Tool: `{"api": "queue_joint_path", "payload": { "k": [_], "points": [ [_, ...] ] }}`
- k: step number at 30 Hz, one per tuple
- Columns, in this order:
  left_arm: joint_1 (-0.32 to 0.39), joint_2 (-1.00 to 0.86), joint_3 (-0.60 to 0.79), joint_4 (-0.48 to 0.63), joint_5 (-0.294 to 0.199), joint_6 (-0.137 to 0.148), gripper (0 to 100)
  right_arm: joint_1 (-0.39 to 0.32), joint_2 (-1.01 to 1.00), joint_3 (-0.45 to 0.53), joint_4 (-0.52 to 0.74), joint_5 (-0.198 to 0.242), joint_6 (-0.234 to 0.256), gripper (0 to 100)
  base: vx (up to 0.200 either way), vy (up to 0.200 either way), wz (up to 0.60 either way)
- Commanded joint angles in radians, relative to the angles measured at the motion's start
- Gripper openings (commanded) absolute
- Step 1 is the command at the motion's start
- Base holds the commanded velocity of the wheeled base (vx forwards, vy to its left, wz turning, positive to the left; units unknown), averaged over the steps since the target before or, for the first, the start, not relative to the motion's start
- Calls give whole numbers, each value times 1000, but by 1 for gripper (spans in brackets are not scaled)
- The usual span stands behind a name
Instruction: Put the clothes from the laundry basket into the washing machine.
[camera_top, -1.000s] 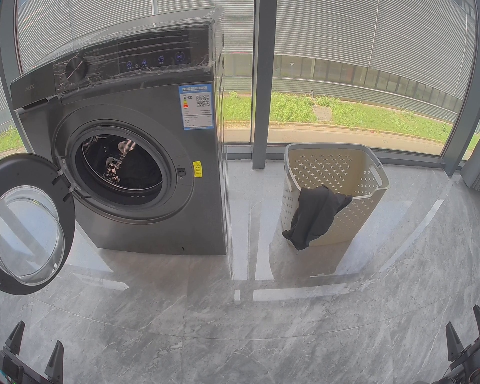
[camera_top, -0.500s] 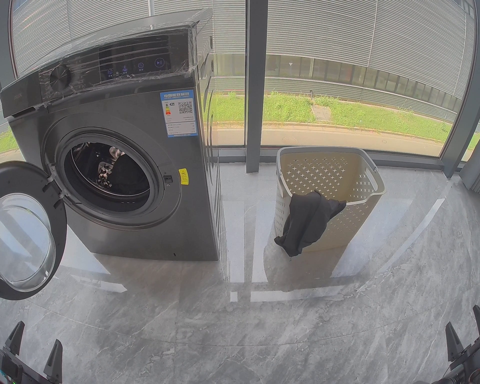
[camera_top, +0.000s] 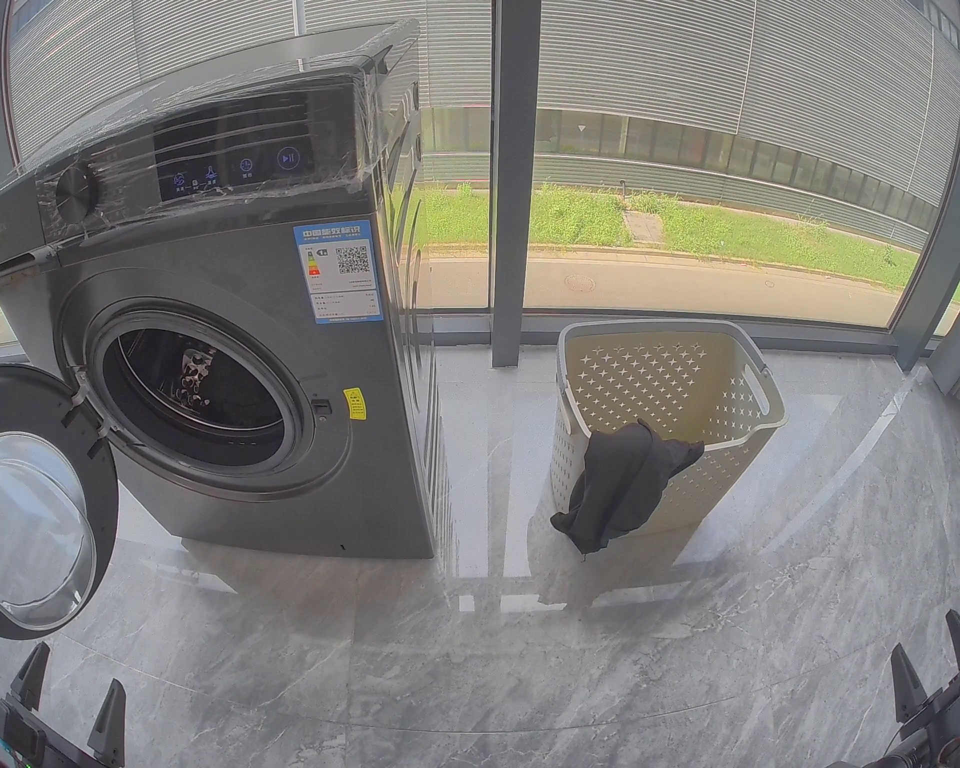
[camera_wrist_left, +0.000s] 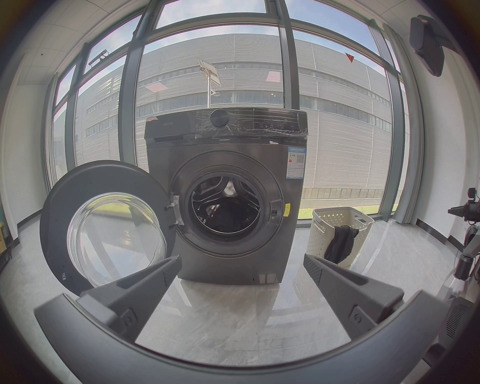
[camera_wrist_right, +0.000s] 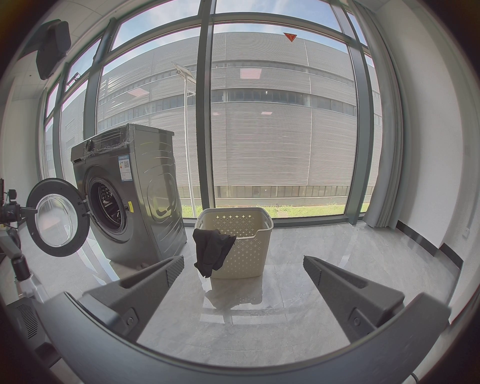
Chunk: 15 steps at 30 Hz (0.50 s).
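Head view. The washing machine stands on the grey marble floor at the left, its round door swung fully open to the machine's left. The cream laundry basket stands on the floor to the right of the machine, well apart from it, in front of the window. A dark garment is draped over the basket's near rim, most of it hanging down the outer wall. The left gripper sits low at the near left and the right gripper low at the near right, both far from the basket.

Left wrist view. The left gripper faces the washing machine; its fingers are spread apart with nothing between them. The open door and the basket with the garment flank the machine.

Right wrist view. The right gripper faces the basket; its fingers are likewise spread and empty. The garment hangs on the rim nearest the machine.
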Motion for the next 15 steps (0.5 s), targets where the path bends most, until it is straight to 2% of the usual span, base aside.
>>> {"api": "queue_joint_path", "payload": {
  "k": [1, 9, 15],
  "points": [
    [0, -15, 18, 0, -1, 1, 100, 0, -15, 18, 1, 0, 0, 100, 0, -200, 0],
    [0, -15, 18, 0, -4, 15, 100, 0, -15, 18, 1, 0, 0, 100, 0, -200, 0],
    [0, -15, 18, 2, -2, 8, 100, 0, -15, 18, 1, 0, 0, 100, 0, -200, 0]
  ]
}}
